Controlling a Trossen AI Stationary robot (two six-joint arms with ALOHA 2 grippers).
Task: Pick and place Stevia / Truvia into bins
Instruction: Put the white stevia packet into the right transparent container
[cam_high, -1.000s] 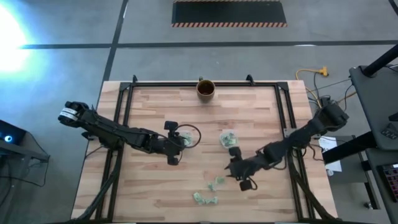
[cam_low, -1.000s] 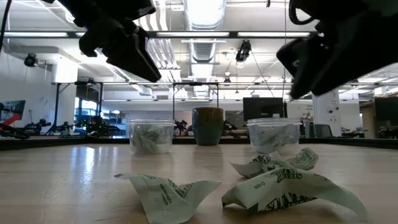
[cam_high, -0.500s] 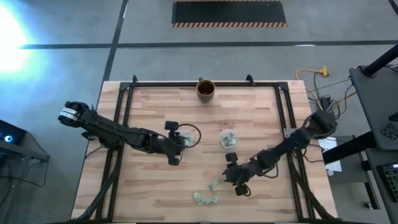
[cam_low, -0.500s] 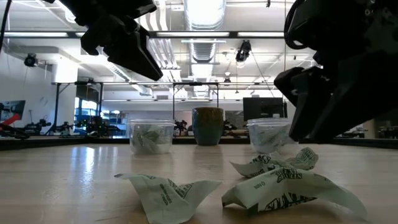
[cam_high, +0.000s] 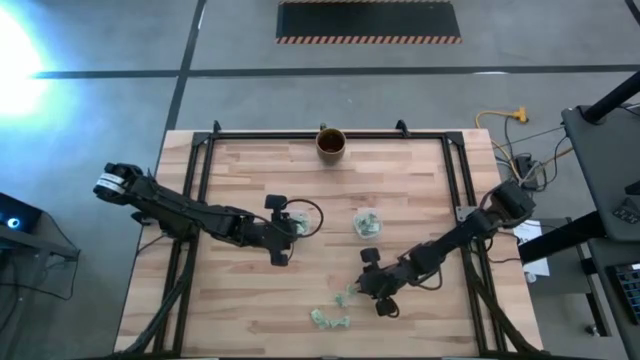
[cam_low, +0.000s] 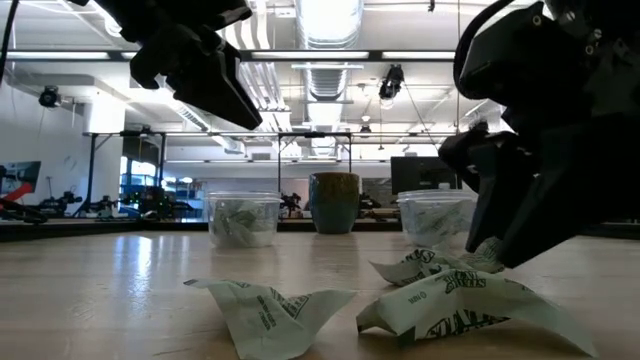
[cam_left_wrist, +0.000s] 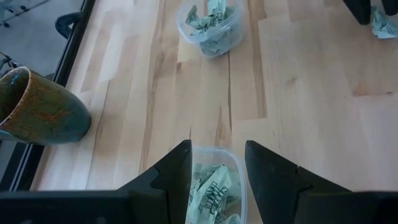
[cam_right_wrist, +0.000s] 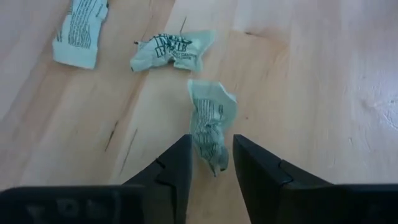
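1. Three loose Stevia / Truvia packets lie on the wooden table (cam_high: 250, 310), on the near side of the right-hand cup, the one taken here as landmark.
2. The nearest packet (cam_right_wrist: 211, 127) to that cup is a crumpled pale green-and-white strip lying between the two dark fingers (cam_right_wrist: 171, 168) of the right gripper (cam_right_wrist: 210, 165); the jaws stand narrowly apart on either side of it, and whether they press it cannot be told.
3. Two further packets (cam_right_wrist: 172, 51) and (cam_right_wrist: 79, 32) lie flat on the wood just beyond the first, farther from the right-hand cup.
4. The right-hand cup (cam_high: 366, 223) is a clear plastic bin with several packets inside.
5. The left-hand cup (cam_left_wrist: 214, 190), well to the left of the landmark cup, also holds packets.
6. The left gripper (cam_left_wrist: 216, 180) hangs directly over the left-hand cup, its fingers only part open and holding nothing.
7. A brown-gold mug (cam_high: 331, 143) stands at the table's far edge, behind the landmark cup and slightly left.
8. In the low view the right gripper sits down near the table surface, in front of the landmark cup.
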